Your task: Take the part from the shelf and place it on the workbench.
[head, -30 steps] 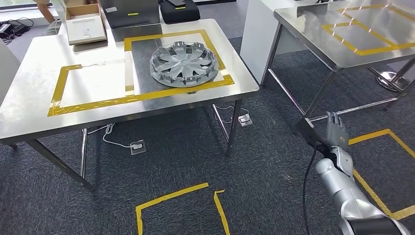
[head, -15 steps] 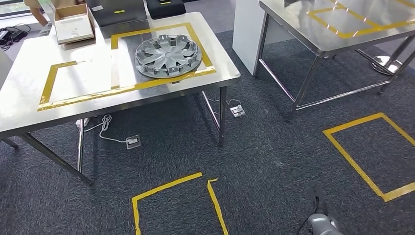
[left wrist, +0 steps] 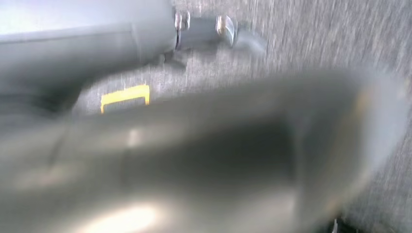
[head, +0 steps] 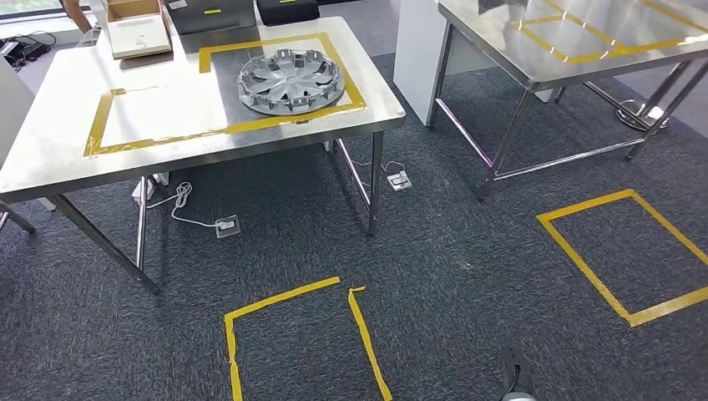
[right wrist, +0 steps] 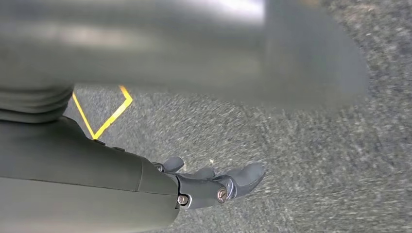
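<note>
**Right wrist view: both hands empty, part lying on the taped table**

Right wrist view has the right hand [right wrist: 214, 184] hanging over the grey carpet [right wrist: 311, 160], its fingers loosely apart with nothing between them. The left wrist picture is blurred, yet the left hand [left wrist: 214, 29] also reads as empty, with its fingers stretched out above the carpet.

Farther out in the head view, a yellow tape outline [head: 284, 334] marks the floor. Beyond it stands a steel table [head: 167, 125]. The part, a silver wheel cover [head: 290, 81], lies flat on that table inside a taped square [head: 351, 79]. A cardboard box [head: 138, 25] sits at the table's far edge, and a second steel table [head: 501, 42] stands to the right.

No hand carries the part. I cannot tell whether this table is the shelf or the workbench. So either the pick-up has not begun, or the placing is already done.
</note>
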